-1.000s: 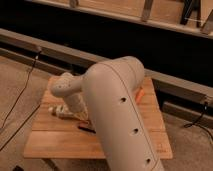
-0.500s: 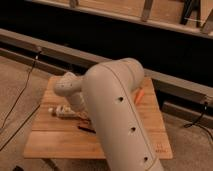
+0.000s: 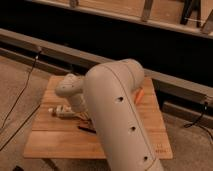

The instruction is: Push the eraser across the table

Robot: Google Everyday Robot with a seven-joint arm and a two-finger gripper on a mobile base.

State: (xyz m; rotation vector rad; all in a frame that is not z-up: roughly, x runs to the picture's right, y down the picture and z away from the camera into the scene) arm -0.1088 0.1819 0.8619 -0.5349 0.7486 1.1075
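the table point(image 3: 55, 142) is a small light-wood plank top standing on a pale floor, with its far edge close to a long grey rail point(image 3: 30, 41). the robot arm point(image 3: 120, 115) reaches over it from the near right and hides the middle and right of the top.

a white bottle-like thing point(image 3: 60, 111) lies on its side on the left half of the table. whether it holds anything cannot be told.

the gripper point(image 3: 79, 111) hangs low over the table below the rounded wrist point(image 3: 67, 86), just beside the right end of the bottle-like thing. whether the gripper is released or clenched cannot be told.

the eraser point(image 3: 86, 129), a flat dark block, lies on the wood just in front of the gripper, close to the arm's left side. contact with the gripper cannot be told.

bare wood runs from the eraser to the left edge and to the near edge. an orange object point(image 3: 140, 95) lies by the arm near the far right of the top. dark cables point(image 3: 22, 95) trail on the floor to the left of the table.
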